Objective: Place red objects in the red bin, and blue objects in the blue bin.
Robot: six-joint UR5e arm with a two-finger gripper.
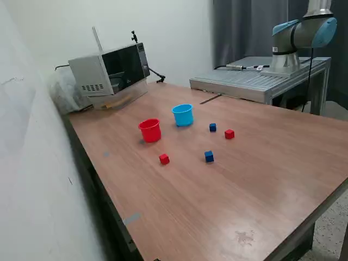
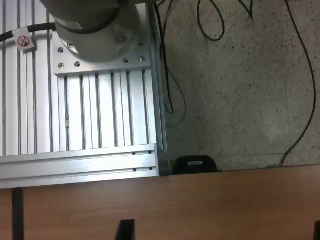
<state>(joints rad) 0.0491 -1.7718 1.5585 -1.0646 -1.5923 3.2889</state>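
Note:
In the exterior view the red bin point(image 1: 150, 130), a small red cup, stands upright on the wooden table point(image 1: 261, 185). Just to its right stands the blue bin point(image 1: 183, 115), a light-blue cup. One red cube point(image 1: 164, 159) lies in front of the red cup, and another point(image 1: 229, 134) lies further to the exterior view's right. Two dark-blue cubes point(image 1: 212, 127) point(image 1: 209, 156) lie between them. The wrist view shows none of these, only the table's edge. My gripper point(image 2: 220, 231) shows there as two dark fingertips point(image 2: 125, 230) far apart, open and holding nothing.
A grey microwave-like box point(image 1: 111, 68) stands at the table's far corner near the white wall. My arm's base point(image 1: 296, 38) is bolted to an aluminium platform point(image 2: 95, 120) beside the table. Cables point(image 2: 210, 25) lie on the speckled floor.

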